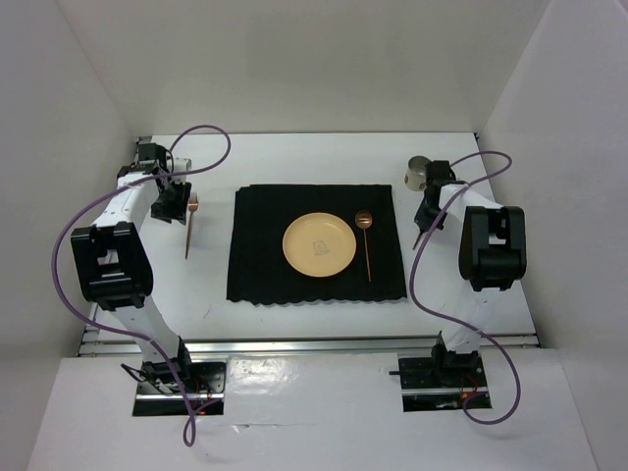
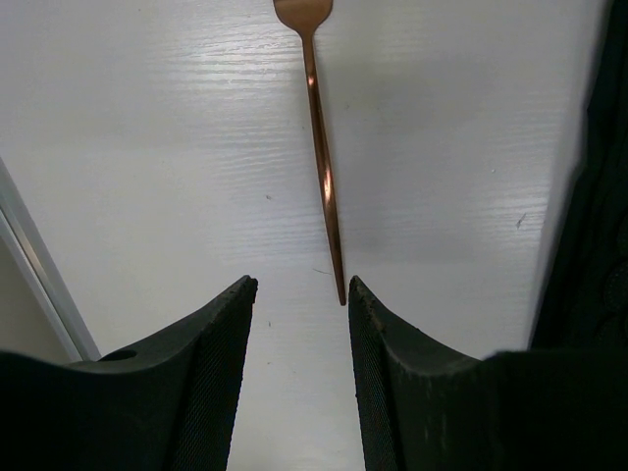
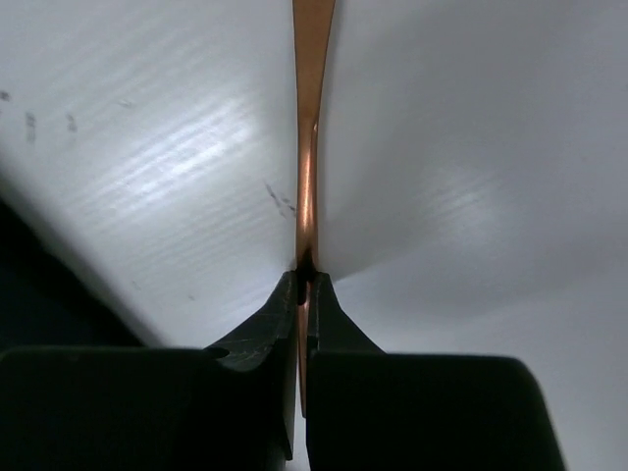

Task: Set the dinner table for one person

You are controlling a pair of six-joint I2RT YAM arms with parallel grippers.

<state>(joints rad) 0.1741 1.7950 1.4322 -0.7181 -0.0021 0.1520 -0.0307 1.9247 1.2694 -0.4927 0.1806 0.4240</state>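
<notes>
The plate (image 1: 319, 244) and spoon (image 1: 366, 245) are on the mat (image 1: 265, 260). The fork (image 1: 189, 228) is not, by the spread left end effector (image 2: 302, 287). The right end effector (image 3: 306, 280) pinches a copper utensil (image 3: 307, 177).

One each: fork (image 1: 189, 228), spoon (image 1: 366, 247), third copper utensil (image 3: 308, 147), plate (image 1: 319, 244), mat (image 1: 260, 257), cup (image 1: 419, 174).

The large flat white rectangular tabletop (image 1: 314, 157), with a silver metal rail along its edges, carries a black rectangular cloth mat (image 1: 257, 267) in its middle. Left of the mat and apart from it, a slim copper fork (image 1: 189, 228) lies flat on the bare surface. A small shiny metal cup (image 1: 419, 174) stands near the far right corner.
</notes>
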